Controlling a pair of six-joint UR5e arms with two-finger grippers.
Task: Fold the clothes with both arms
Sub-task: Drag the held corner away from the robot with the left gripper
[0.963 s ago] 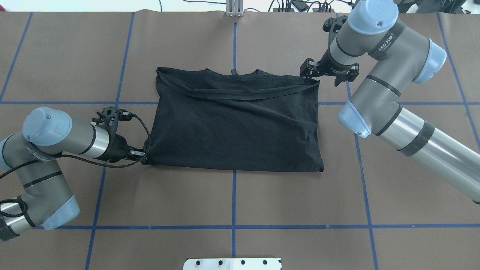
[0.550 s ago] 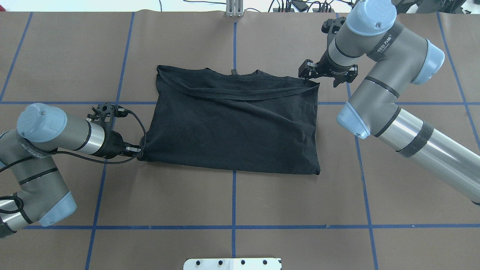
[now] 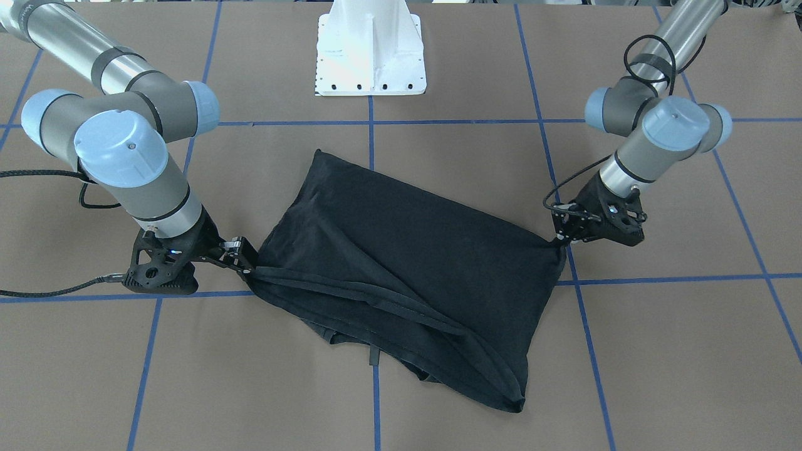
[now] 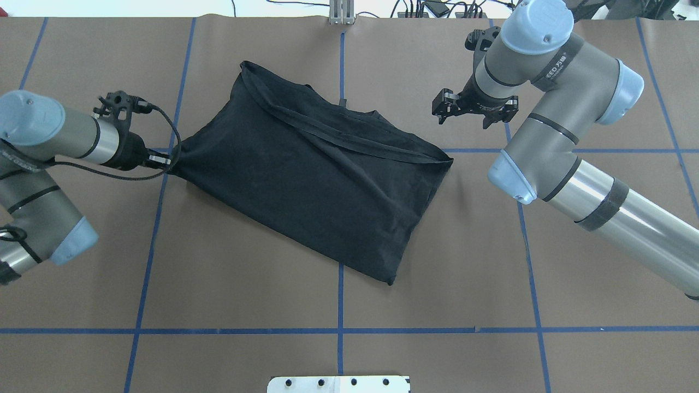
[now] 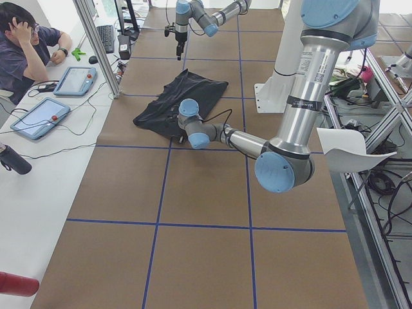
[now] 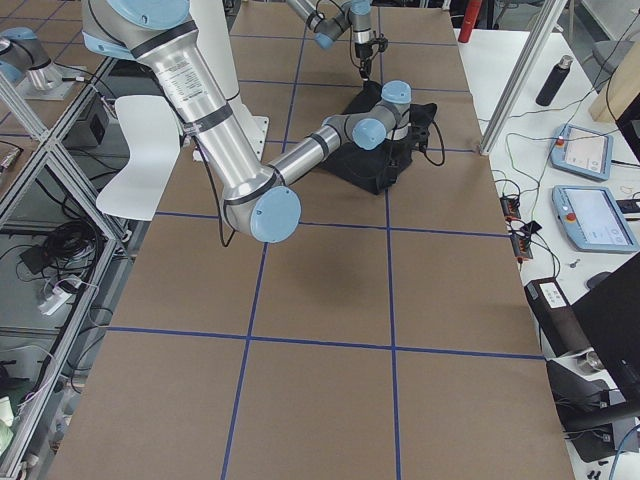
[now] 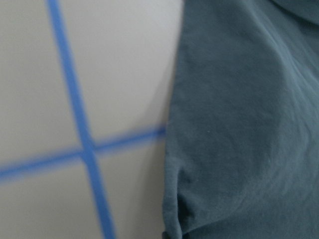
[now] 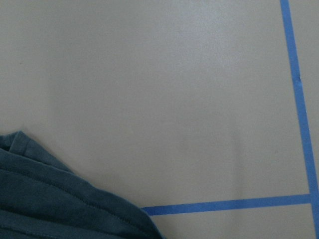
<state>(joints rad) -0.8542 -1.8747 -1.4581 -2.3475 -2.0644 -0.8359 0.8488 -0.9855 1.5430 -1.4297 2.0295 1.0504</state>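
One black T-shirt [image 4: 317, 185] lies folded into a rough rectangle on the brown paper-covered table [image 4: 229, 284]. It sits skewed against the blue tape lines [image 4: 340, 305], so its long sides run on a diagonal. The cloth is soft, matte knit with shallow creases, and only plain black fabric shows. A stitched hem band [image 4: 355, 139] crosses the far part of the shirt from corner to corner, with further layers peeking out beyond it at the far edge.

The left gripper [image 4: 165, 161] is clamped on the shirt's left corner. The cloth there is gathered to a point and drawn taut, and the left wrist view shows it bunching at the bottom of the frame. The right gripper [image 4: 438, 106] has its jaws parted and holds nothing. In the overhead view it stands apart from the shirt's right corner; in the front-facing view it looks just beside that corner. The right wrist view shows a hemmed corner lying flat on the paper.

Brown paper surrounds the shirt on every side, widest to the left and right. The white pedestal base [image 3: 371, 56] stands well apart from the cloth. Both arms stay outside the shirt's outline, one at each end.
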